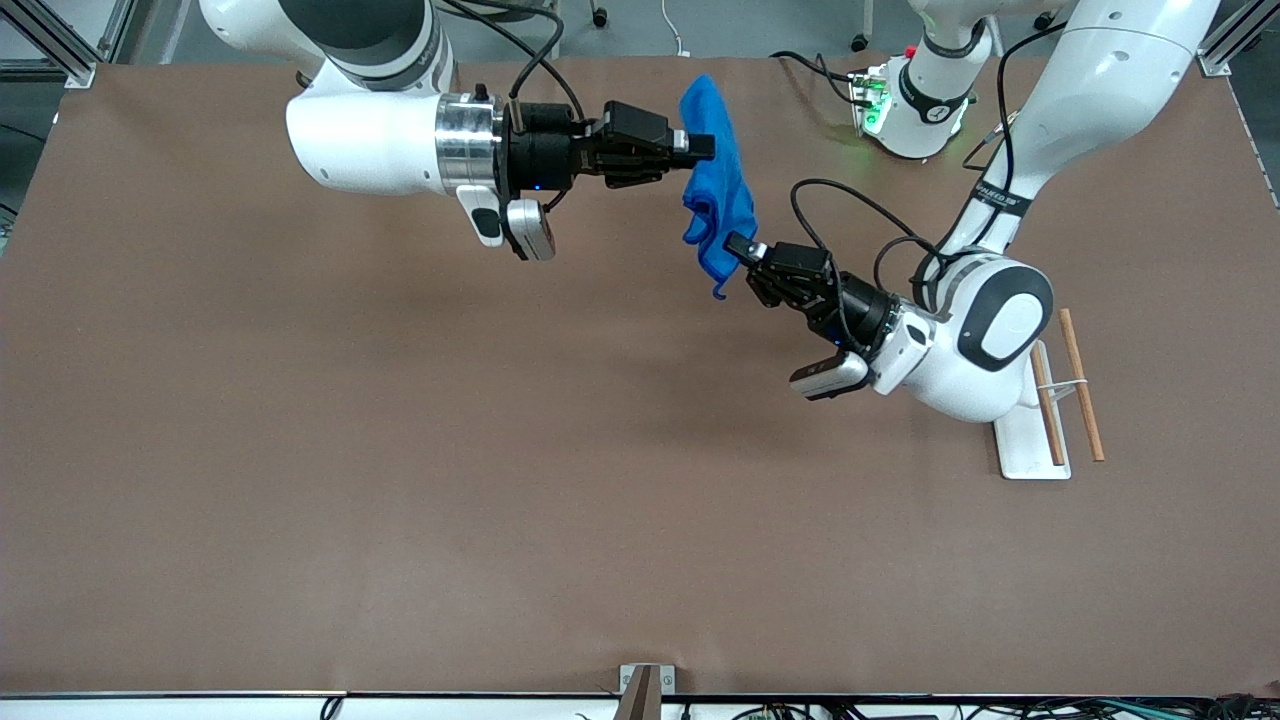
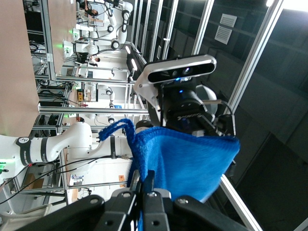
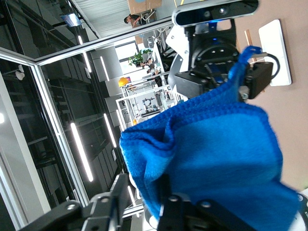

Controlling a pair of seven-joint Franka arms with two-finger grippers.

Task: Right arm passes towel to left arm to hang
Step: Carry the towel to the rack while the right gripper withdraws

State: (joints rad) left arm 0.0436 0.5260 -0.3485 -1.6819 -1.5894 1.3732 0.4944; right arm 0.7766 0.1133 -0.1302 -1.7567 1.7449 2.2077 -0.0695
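You are in the middle of the handover. The towel [image 1: 712,180] hangs in the air between the two grippers, over the table [image 1: 300,450] toward the robots' bases. The right gripper [image 1: 706,146] is on its upper part; the left gripper [image 1: 741,246] has clamped tight on the lower edge, with the small loop dangling just below.

The right wrist view suggests the right gripper's fingers [image 3: 113,192] stand a little apart around the fabric, but the cloth covers the contact, so you cannot tell whether it has let go.

Judging from that, the next move is the right arm's release: open fully and back straight away, so the cloth does not drag. Then the left arm carries the towel to the rack [image 1: 1045,420] at its end of the table. Watch that the loose folds drape over a rod, not beside it.
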